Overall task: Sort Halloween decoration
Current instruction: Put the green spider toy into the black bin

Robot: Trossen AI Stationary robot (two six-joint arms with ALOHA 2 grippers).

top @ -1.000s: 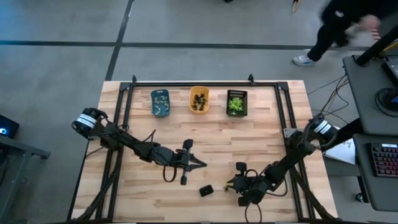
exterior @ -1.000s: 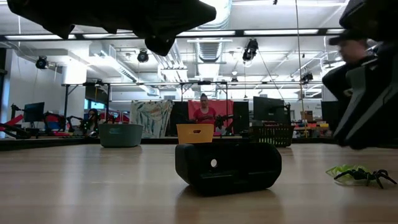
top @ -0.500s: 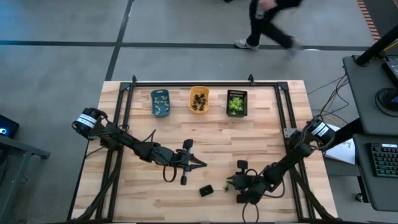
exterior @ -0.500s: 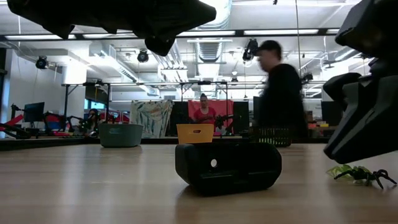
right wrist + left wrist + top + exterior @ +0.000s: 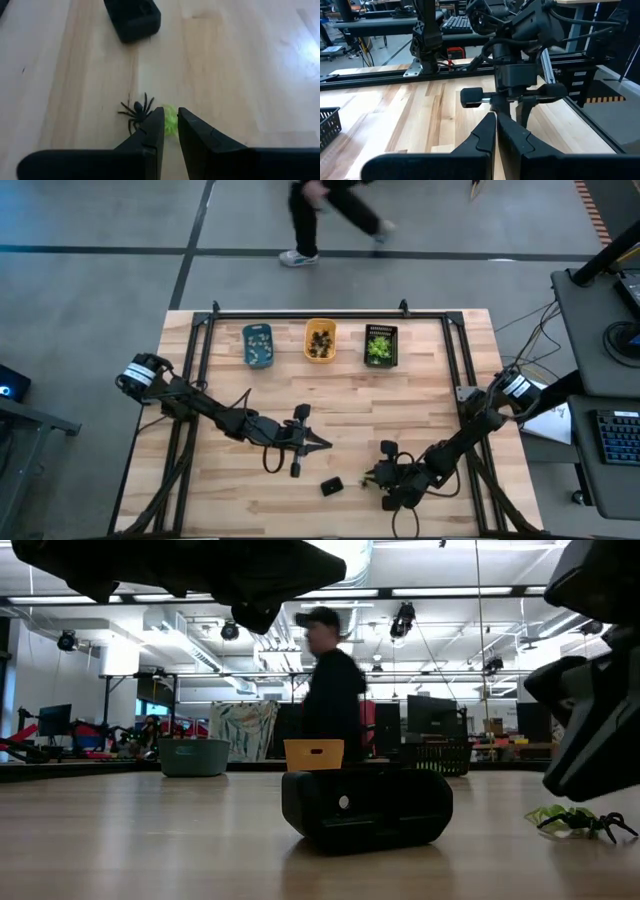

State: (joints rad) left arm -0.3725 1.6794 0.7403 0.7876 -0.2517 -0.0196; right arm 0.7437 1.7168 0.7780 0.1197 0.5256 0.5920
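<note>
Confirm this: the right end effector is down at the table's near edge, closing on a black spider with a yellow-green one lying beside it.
Not quite. The right wrist view shows the right end effector closing on the yellow-green spider; the black spider is the one lying beside it, outside the fingers. The rest stands.

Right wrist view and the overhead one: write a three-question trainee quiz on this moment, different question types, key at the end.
1. True or false: the black spider lies loose on the table beside the right gripper.
2. Which tray holds the yellow-green figures? A) blue tray B) orange tray C) black tray
3. Fill in: the right gripper's fingers are closed on a ____ figure.

Key: 1 true. 2 C. 3 yellow-green.
</note>
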